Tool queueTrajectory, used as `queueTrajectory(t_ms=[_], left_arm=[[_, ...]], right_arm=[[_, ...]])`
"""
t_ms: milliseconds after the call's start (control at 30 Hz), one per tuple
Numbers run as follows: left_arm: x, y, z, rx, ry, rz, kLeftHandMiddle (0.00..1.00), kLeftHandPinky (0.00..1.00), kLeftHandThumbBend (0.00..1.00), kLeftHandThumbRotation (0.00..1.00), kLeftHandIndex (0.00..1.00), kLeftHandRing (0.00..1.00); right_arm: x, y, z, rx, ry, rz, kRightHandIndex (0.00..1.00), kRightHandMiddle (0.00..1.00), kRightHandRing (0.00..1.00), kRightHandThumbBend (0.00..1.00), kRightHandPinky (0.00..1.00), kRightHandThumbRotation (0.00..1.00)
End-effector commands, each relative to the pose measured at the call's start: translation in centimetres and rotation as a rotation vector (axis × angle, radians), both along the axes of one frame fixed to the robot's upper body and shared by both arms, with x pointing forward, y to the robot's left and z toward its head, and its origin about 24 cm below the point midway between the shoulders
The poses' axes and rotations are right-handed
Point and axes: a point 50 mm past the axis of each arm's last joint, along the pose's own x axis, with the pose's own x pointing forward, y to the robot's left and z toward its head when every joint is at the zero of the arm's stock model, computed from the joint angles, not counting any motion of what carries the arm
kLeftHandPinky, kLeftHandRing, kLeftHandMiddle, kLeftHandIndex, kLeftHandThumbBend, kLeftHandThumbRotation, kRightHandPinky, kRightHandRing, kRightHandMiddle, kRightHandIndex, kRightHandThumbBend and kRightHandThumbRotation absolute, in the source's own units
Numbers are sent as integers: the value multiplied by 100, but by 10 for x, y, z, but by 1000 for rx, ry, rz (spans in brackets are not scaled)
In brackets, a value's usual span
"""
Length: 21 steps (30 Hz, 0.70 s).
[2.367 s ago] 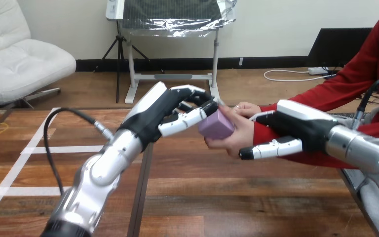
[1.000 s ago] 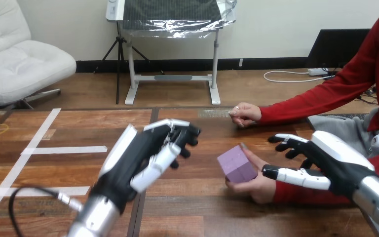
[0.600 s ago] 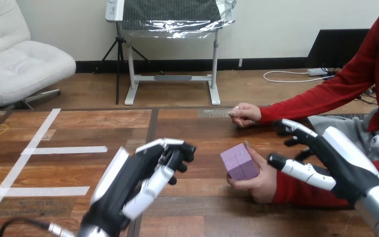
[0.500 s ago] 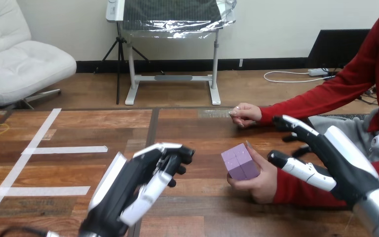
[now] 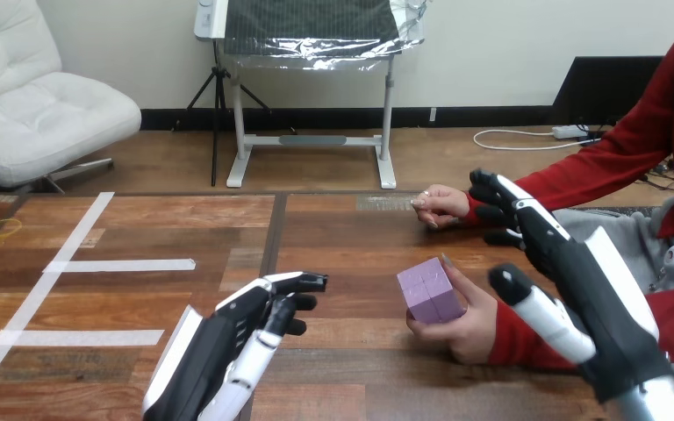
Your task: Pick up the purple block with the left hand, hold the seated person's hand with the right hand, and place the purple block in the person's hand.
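Observation:
The purple block [image 5: 429, 292] rests in the person's hand [image 5: 462, 320], low over the table at centre right, with the person's fingers around it. My left hand [image 5: 233, 346] is near the bottom edge, left of the block and apart from it, fingers relaxed and holding nothing. My right hand [image 5: 570, 294] stands raised at the right, open with straight fingers, beside the person's red-sleeved forearm and clear of it. The person's other hand [image 5: 440, 205] lies on the table further back.
The wooden table [image 5: 342, 246] has white tape strips [image 5: 123, 265] on its left half and a yellow rubber band [image 5: 2, 227] at the far left edge. A dark seam runs down the table's middle.
My left hand let go of the block and drew back toward the bottom edge. My right hand came off the person's wrist and rose open. The person's hand lowered with the block.

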Motion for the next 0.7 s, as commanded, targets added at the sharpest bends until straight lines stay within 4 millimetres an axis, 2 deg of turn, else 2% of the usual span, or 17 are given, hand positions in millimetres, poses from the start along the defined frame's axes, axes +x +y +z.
queueTrajectory(t_ms=[0,233,533,667], left_arm=[[3,-1,20,-51,-117,19,81,70,35,97,74,79],[-4,0,18,-92,-137,64,81,71,39,96,75,79],[-10,-1,18,-135,-176,97,80,74,43,95,78,80],[-11,-2,20,-177,-193,116,80,75,43,91,79,80]], right_arm=[[-9,9,13,110,-108,11,92,91,89,89,85,100],[-24,24,8,258,-107,56,92,90,88,85,85,100],[-35,37,-5,353,-94,102,91,90,88,80,85,100],[-37,41,-13,381,-81,123,90,90,88,79,87,100]])
